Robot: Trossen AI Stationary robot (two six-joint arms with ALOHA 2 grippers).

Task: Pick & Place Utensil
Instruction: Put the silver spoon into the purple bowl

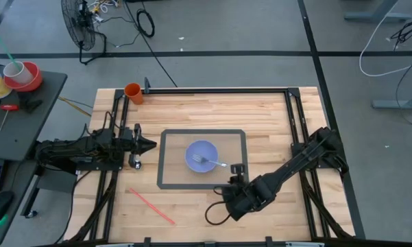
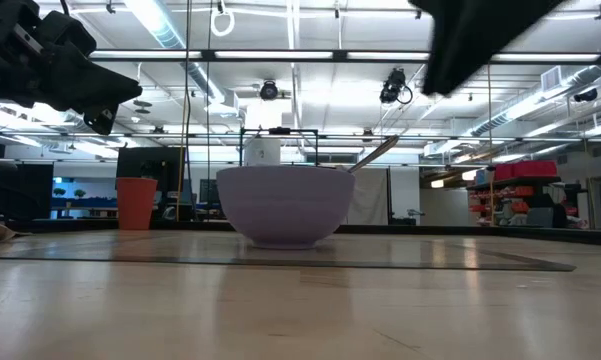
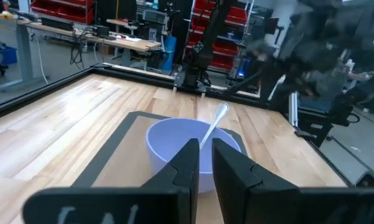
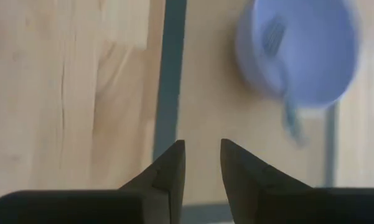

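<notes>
Fork [image 1: 212, 162] rests in bowl [image 1: 201, 155], handle pointing out toward right gripper [image 1: 234, 180], which is nearer; fingers narrow, empty. Left gripper [image 1: 149, 144] waits, fingers narrow.

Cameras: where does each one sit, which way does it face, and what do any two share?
High view: overhead, straight down on table; both arms, left pincer, right pincer.
Low view: tabletop height, level across to bowl, orange cup, room behind; arms enter from above.
Left wrist view: on left arm, facing bowl past own narrowly parted fingers.
Right wrist view: on right arm, looking down at mat edge, own fingers slightly apart.
All four share bowl holding fork.
</notes>
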